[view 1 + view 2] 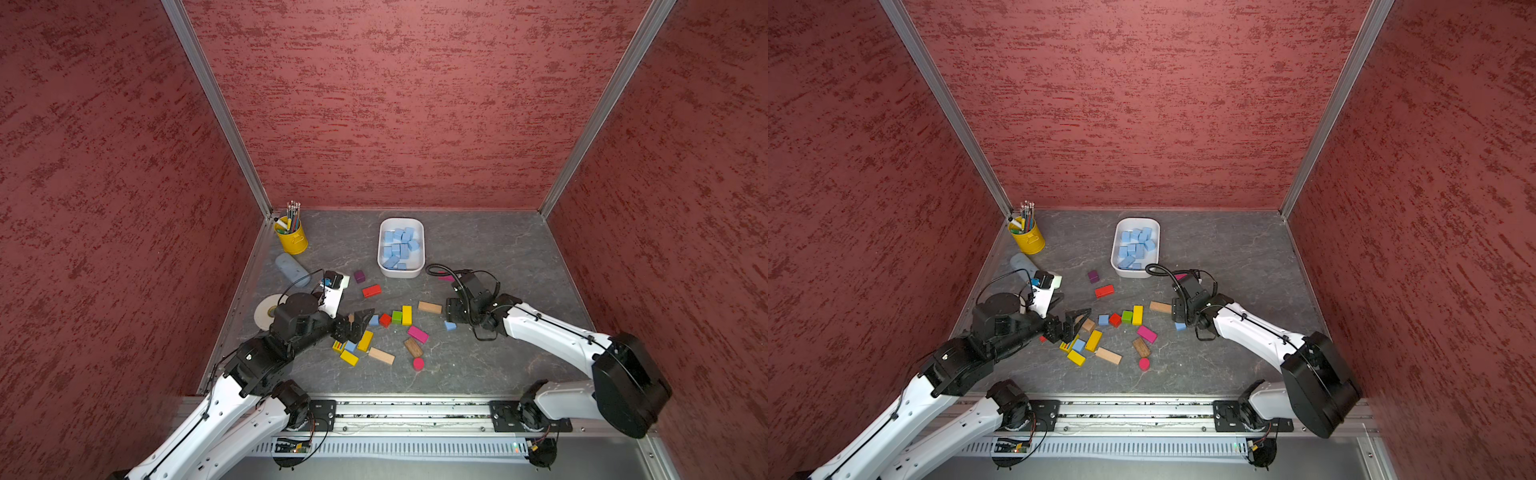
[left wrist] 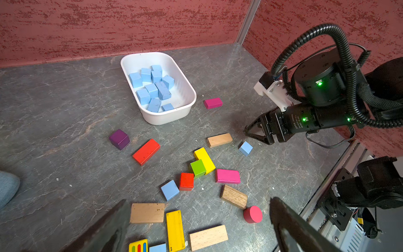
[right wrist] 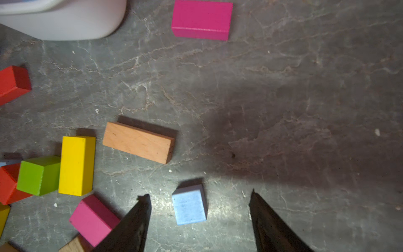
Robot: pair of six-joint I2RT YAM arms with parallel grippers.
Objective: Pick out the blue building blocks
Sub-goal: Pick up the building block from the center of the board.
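Red textured walls are closing in a grey marbled table, and both arms are reaching over it from the near rail. Toward the back, a white tub is holding a heap of blue blocks, so most of the sorting is looking done. Between the arms, a scatter of mixed blocks is lying loose, and three blue pieces are waiting in or near it.

The left gripper is hanging wide open and empty above the pile's near end. There a flat blue block is sitting just beside a red cube, and a second blue block is lying next to a striped block. The right gripper is standing open too, holding nothing, its fingers straddling a lone blue cube without touching it.

That cube is sitting nearer one finger and slightly skewed to the jaws, so closing now is risking a shove or a twist rather than a square pinch. A pink block is lying just beside that same finger and could get nudged. For the left arm, crowded neighbours are inviting a wrong-colour grab.
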